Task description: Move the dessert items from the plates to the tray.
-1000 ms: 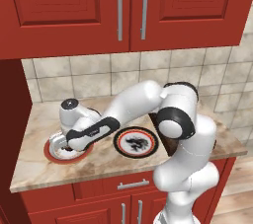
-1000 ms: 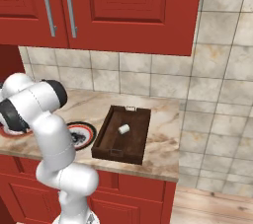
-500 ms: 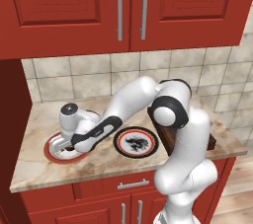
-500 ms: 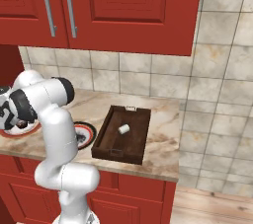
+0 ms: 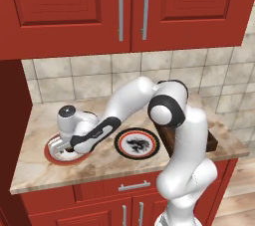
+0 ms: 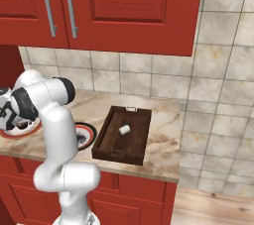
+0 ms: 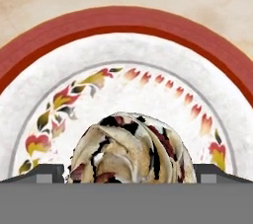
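Cupcake (image 7: 129, 149) sits between the open end effector (image 7: 127, 172) tips.

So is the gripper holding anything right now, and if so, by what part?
Nothing is held. The open gripper straddles the cupcake on the red-rimmed plate, fingertips on either side, not closed on it.
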Tool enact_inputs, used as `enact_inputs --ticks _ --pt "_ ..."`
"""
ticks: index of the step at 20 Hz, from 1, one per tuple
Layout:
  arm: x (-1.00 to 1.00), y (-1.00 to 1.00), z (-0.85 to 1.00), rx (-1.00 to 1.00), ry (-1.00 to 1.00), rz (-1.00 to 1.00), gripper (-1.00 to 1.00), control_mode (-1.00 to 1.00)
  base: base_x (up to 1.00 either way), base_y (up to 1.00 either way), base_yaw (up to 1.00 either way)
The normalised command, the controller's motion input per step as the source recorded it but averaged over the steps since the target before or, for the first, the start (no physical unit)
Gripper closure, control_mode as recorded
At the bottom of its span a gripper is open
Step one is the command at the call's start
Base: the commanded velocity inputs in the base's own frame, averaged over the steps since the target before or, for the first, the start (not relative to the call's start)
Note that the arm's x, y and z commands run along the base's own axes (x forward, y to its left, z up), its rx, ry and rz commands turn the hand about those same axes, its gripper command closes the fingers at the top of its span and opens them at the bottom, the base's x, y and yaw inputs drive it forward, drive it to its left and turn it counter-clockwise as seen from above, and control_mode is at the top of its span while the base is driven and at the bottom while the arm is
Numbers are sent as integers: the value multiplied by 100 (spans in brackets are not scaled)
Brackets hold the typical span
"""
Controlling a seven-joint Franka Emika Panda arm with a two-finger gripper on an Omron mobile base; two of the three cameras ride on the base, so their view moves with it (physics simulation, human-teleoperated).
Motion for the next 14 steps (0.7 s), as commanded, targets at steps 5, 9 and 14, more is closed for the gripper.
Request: enact_inputs --ticks 5,9,14 --pt "0 0 -1 0 0 0 100 -100 0 0 0" --pt "0 0 15 0 0 -4 100 -100 0 0 0" --pt "-2 -41 90 4 0 -6 100 -100 0 0 0"
